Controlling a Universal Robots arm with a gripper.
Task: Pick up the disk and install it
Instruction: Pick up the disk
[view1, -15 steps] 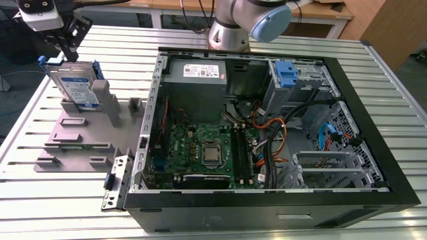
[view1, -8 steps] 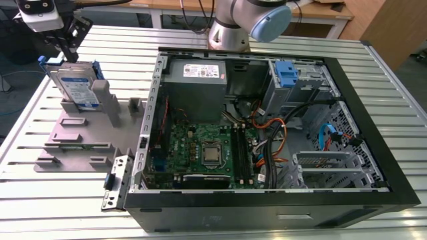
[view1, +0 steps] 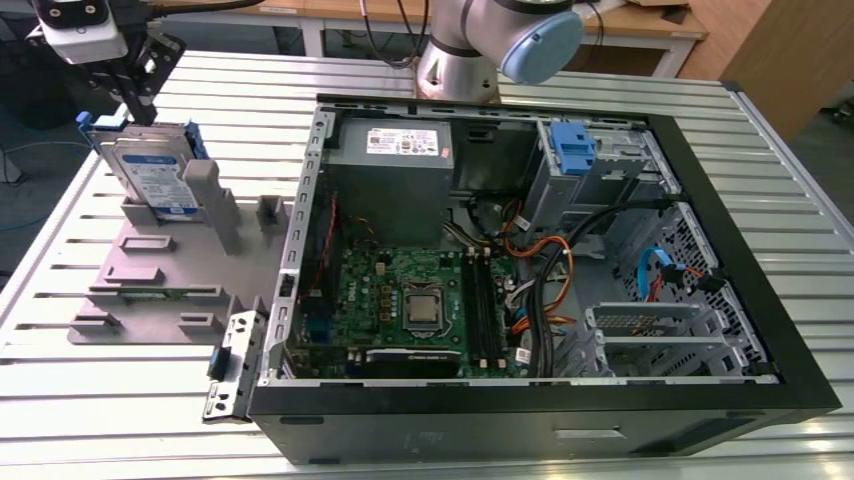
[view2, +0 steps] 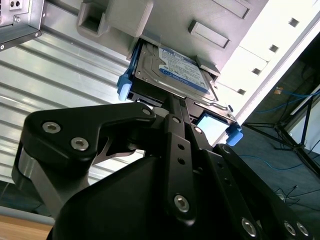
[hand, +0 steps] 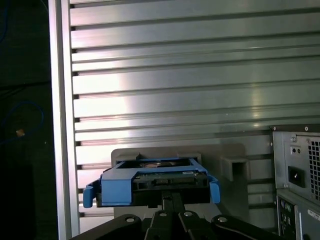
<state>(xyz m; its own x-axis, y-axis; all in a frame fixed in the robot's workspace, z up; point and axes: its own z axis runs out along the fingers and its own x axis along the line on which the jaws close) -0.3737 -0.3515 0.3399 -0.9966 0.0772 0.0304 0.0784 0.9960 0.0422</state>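
One slatted aluminium table (view1: 134, 440) carries everything. Biggest item on it: black computer case (view1: 790, 385) lying open on its side toward the exterior view's right, circuit board (view1: 387, 290) and cable bundles exposed.

Arm base (view1: 461, 55) stands at the table's far edge, just behind the case.

Grey metal box (view1: 394, 175) with a white sticker sits inside the case at its far end. An upright blue latch piece (view1: 571, 150) is beside it, toward the exterior view's right.

Grey slotted holder (view1: 147, 262) lies flat on the table at the exterior view's left, just beside the case and apart from it.

Disk (view1: 154, 172) stands on edge in the holder's far slot, tilted slightly, white-and-blue label facing the camera, blue rails along its sides. It is outside the case. Label face shows in the second wrist view (view2: 175, 67), connector end in the first wrist view (hand: 150, 182).

Gripper (view1: 134, 105) hangs directly over the disk, tips at the middle of its upper edge in both wrist views (view2: 176, 107) (hand: 171, 199). Fingers drawn close together. Cannot tell whether they pinch any part of the disk.
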